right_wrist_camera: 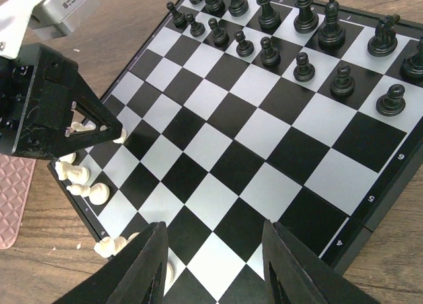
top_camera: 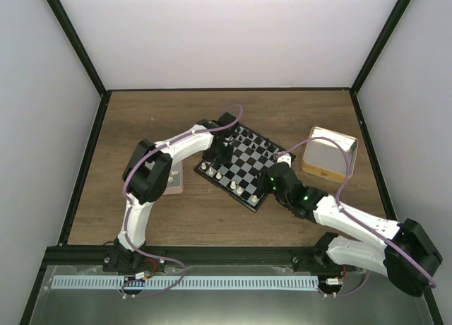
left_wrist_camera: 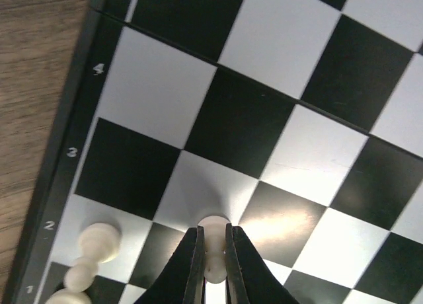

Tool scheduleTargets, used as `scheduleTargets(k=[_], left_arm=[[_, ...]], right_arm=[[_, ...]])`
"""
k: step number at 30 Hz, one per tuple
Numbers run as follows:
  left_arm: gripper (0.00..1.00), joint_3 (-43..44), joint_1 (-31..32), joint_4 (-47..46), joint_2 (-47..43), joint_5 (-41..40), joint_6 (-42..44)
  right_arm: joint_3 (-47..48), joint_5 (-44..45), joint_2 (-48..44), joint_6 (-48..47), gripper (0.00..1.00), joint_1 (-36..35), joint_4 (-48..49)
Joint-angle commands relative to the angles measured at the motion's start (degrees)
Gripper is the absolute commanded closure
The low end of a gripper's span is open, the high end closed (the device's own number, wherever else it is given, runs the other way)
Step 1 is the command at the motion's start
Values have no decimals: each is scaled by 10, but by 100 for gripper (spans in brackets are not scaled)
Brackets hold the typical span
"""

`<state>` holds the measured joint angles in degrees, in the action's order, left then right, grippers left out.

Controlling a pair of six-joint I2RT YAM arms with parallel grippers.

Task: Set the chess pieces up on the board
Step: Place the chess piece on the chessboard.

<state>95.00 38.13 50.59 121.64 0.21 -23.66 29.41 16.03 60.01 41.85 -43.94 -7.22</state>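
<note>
The board (top_camera: 248,171) lies at an angle in the middle of the table. Black chess pieces (right_wrist_camera: 304,67) fill its two far rows. Several white pieces (right_wrist_camera: 84,178) stand along the near left edge. My left gripper (left_wrist_camera: 214,254) is low over the board, shut on a white pawn (left_wrist_camera: 215,226) whose base sits by a pale square in the second row. Another white pawn (left_wrist_camera: 99,241) stands to its left. My right gripper (right_wrist_camera: 215,264) hangs open above the board's near corner with nothing between its fingers.
A pink tray (top_camera: 175,176) lies left of the board, partly under the left arm. A tan box with a silvery inside (top_camera: 329,154) stands to the right. The left arm reaches over the board's left side (right_wrist_camera: 46,99).
</note>
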Motion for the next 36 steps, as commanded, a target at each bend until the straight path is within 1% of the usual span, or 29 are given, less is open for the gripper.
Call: scheduleTargets(k=[1,11,20,28,34,36], left_arm=[[96,-1,0,28,-19,-55,10],[96,-15,0,36,-23,-55,9],[96,-42,0,37,-42,-30,15],[94,-38,0,19,-38,-4,18],[94,-29,0,21,-29,-14,19],[93,-29,0,23,-30,-24,19]], right_arm=[[5,4,4,-3,60,5,9],[6,3,5,-4,60,5,8],[6,0,8,-4,60,5,12],[8,-6,13,-3,59,5,13],[8,-4,8,-1,59,5,7],[7,-3,7,0,59,5,6]])
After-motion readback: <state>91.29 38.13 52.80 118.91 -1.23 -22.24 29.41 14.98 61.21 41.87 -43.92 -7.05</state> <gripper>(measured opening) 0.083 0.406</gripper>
